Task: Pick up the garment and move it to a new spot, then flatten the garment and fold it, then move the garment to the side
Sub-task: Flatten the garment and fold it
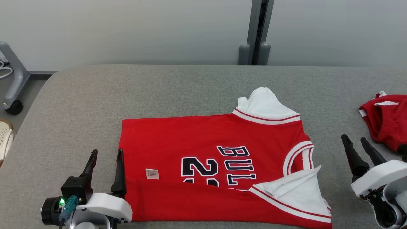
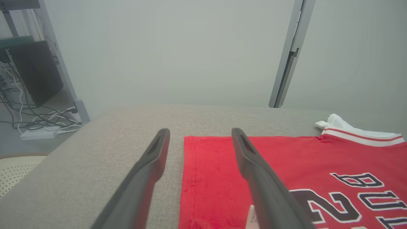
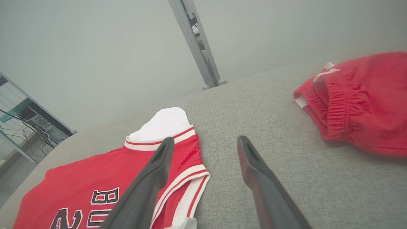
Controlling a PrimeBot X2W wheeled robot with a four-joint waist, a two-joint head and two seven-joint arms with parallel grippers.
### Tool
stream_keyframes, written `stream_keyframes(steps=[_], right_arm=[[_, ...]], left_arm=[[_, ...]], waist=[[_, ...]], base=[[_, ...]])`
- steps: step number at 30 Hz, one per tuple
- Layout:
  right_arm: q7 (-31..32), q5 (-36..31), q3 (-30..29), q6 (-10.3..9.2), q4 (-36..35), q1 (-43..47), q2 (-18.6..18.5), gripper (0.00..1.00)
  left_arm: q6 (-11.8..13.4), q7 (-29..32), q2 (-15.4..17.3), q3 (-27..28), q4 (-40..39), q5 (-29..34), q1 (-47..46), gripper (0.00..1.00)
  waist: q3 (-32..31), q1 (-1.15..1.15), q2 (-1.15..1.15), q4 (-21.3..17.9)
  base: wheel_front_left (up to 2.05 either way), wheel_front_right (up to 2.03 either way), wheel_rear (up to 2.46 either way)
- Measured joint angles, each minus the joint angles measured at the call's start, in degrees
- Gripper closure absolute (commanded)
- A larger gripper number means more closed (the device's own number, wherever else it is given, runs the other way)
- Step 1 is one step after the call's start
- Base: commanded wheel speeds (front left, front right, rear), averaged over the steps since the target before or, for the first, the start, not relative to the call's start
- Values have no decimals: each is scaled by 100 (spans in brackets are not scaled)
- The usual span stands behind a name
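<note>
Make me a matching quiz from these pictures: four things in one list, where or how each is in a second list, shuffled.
1 red basketball jersey with black lettering
2 crumpled red shorts
3 left tool
4 right tool

A open, between jersey and shorts
B at the right edge of the grey fabric table
C spread mid-table, near edge folded over
D open, at the jersey's hem

Pairs: 1-C, 2-B, 3-D, 4-A

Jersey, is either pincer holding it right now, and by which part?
Nothing is held. The left pincer stands open at the hem of the jersey, with no cloth between its fingers; the right pincer is open too, apart from it.
</note>
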Motion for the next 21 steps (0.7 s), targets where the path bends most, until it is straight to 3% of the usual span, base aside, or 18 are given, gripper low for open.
stream_keyframes(steps=[4, 7, 10, 17, 21], right_arm=[[-4, -864, -249, 0, 60, -104, 165, 0], [-14, -1929, -493, 0, 5, -198, 220, 0], [-18, -2543, -750, 2, -142, -121, 533, 0], [-20, -3421, -1135, 7, -279, 98, 888, 0], [-20, -3550, -1276, 5, -278, 152, 1048, 0]], left_arm=[[0, 0, -53, 11, 118, 198, -68, 0], [-1, 0, -87, 53, 212, 254, -151, 0], [-26, 0, -115, 97, 314, 290, -201, 0], [-76, 0, -136, 176, 415, 297, -289, 0], [-85, 0, -145, 202, 431, 310, -329, 0]], waist=[[150, 0, 0, -23], [250, 0, 0, -42], [306, 0, 0, -54], [355, 0, 0, -43], [376, 0, 0, -37]], base=[[0, 0, 0], [0, 0, 0], [0, 0, 0], [0, 0, 0], [0, 0, 0]])
